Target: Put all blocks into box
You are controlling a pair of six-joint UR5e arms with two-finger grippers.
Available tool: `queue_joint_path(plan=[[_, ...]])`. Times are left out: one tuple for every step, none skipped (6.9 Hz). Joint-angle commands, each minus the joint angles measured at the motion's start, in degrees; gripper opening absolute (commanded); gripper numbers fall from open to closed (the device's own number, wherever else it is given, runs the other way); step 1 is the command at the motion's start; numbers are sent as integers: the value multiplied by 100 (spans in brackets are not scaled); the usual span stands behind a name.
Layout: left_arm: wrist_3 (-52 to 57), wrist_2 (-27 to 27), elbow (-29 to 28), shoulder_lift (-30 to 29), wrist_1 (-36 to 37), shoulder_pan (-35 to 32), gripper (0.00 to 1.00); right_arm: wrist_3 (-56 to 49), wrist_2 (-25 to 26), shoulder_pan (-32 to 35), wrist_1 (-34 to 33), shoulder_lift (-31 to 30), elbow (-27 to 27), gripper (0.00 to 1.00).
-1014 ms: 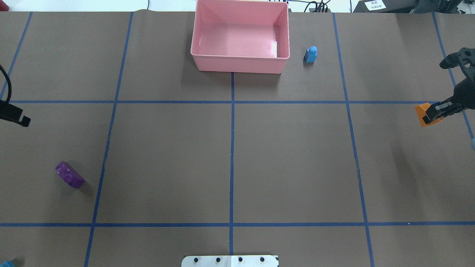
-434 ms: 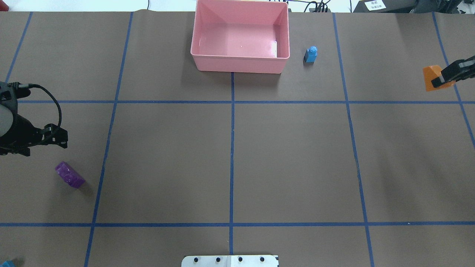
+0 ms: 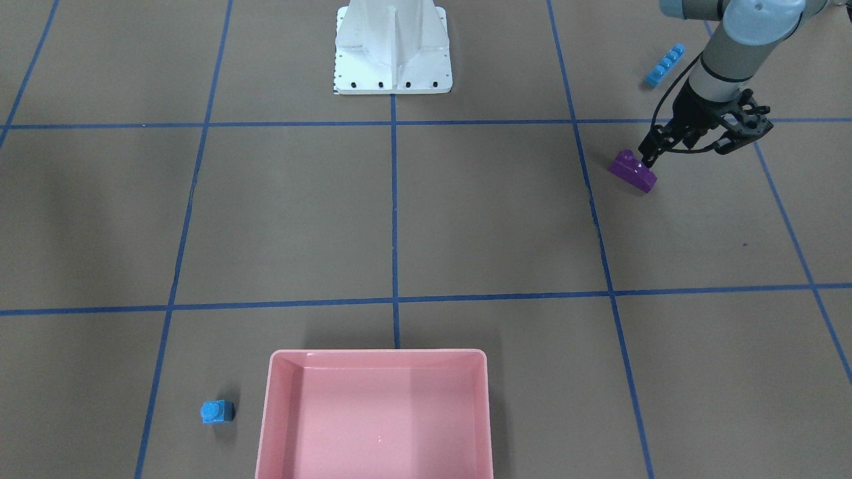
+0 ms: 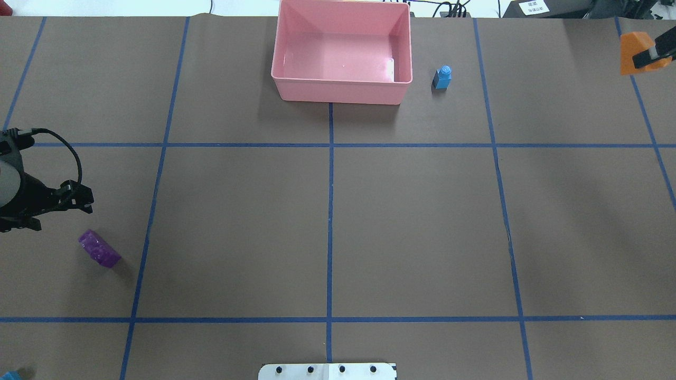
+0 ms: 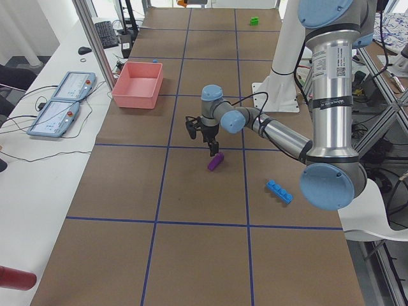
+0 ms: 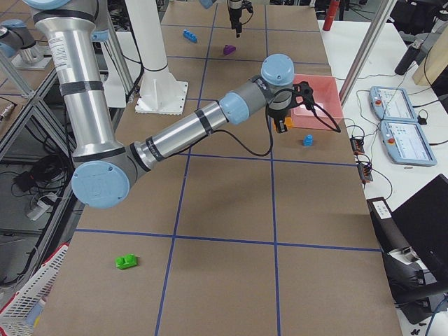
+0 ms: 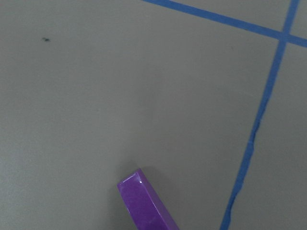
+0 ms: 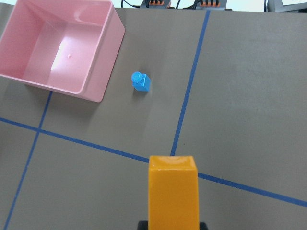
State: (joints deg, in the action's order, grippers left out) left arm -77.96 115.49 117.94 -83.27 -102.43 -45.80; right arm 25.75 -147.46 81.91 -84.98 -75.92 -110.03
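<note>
Right end effector [image 4: 645, 57] was clamped on the orange block [image 8: 172, 191], held off the bench at the upper right of the overhead frame. The block was glossy and boxy, with a smooth face toward the wrist cam.

Left end effector [image 3: 683, 154] was spread wide with nothing between its fingers, hovering at the left edge of the overhead frame. In the front view one fingertip lined up with the upper end of the purple block [image 3: 632, 171]; couldn't tell if they touched.

- Purple block: glossy, studded, lying skewed to the grid.
- Box [image 4: 338, 94]: pink moulded plastic, rounded corners, raised rim, shiny floor with a glare patch, top centre of the overhead frame.
- Small light-blue block [image 4: 442, 77]: just right of the box, apart from it, one round stud up.
- Long light-blue block [image 3: 664, 65]: thin studded strip, upper right of the front view.
- Green block [image 6: 127, 262]: lower left of the right-side view, well apart from the rest.
- Bench [image 4: 422, 221]: matte brown paper with a blue tape [image 4: 330, 211] grid.
- White metal robot base [image 3: 393, 53]: at the bench edge.
- Side desk [image 5: 38, 159]: two tablets [image 5: 64, 99] and cables, running alongside the bench.
</note>
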Motion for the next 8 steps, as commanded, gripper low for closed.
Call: queue_joint_path(plan=[[-709,-279,-271,224,-646,315,100,782,-2,53,34,637,-54,0],[-920,-482,-306,293,-699,483,100,808,33,44,17,953,-28,0],[-1366,-614,-472,303,-1013,676,100,1017,51,18,17,1200,24,0],[-1649,-781,-587,294,-1138,860,100,1150,120,-61,17,1472,182,0],[-1704,-791,-632,277,-1148,897,100,1238,382,-270,25,1623,209,0],[-1731,-809,-710,250,-1148,984,100,1344,768,-534,25,1798,218,0],[-1914,-809,-711,224,-1156,1098,100,1353,1102,-745,34,1974,331,0],[-2011,-809,-720,137,-1139,1256,100,1353,1245,-878,34,2211,541,0]])
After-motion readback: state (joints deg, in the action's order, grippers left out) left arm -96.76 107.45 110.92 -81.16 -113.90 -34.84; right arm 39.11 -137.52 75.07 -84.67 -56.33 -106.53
